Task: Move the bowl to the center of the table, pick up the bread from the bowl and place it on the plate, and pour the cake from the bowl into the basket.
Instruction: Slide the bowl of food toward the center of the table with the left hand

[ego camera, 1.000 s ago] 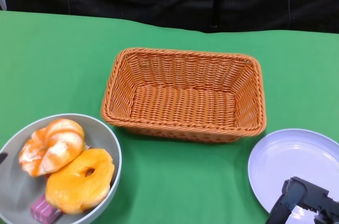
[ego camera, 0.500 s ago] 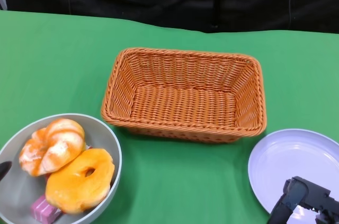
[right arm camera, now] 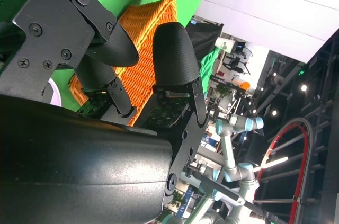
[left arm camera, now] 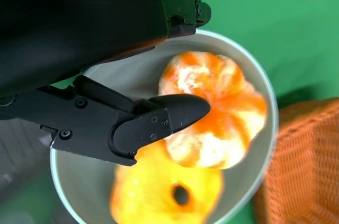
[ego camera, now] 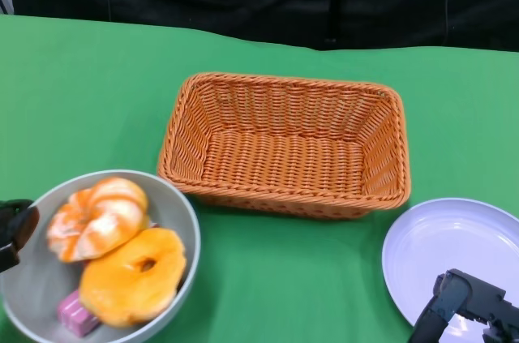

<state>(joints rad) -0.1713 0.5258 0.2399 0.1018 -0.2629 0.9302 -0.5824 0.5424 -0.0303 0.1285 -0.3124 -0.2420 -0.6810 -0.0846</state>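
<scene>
I see my left hand (ego camera: 15, 228) open at the rim of the grey round bowl (ego camera: 180, 212), left of the orange wicker basket (ego camera: 285, 145); my right hand (ego camera: 470, 310) hangs over the pale lilac plate (ego camera: 430, 237), fingers apart, holding nothing.

Grey bowl (ego camera: 182, 221), pale inside. Orange-and-white swirled bread (ego camera: 97, 218), glazed in streaks. Plain golden-orange ring-shaped bread (ego camera: 134, 276), darker at the hole. Pink cake (ego camera: 75, 314), small block. Woven orange-brown basket (ego camera: 284, 144), tight wicker pattern, braided rim. Pale lavender-white plate (ego camera: 438, 246), unpatterned. Solid green bench (ego camera: 97, 92). Matte black left robot hand (ego camera: 15, 229) and right robot hand (ego camera: 466, 310). Black backdrop behind.
</scene>
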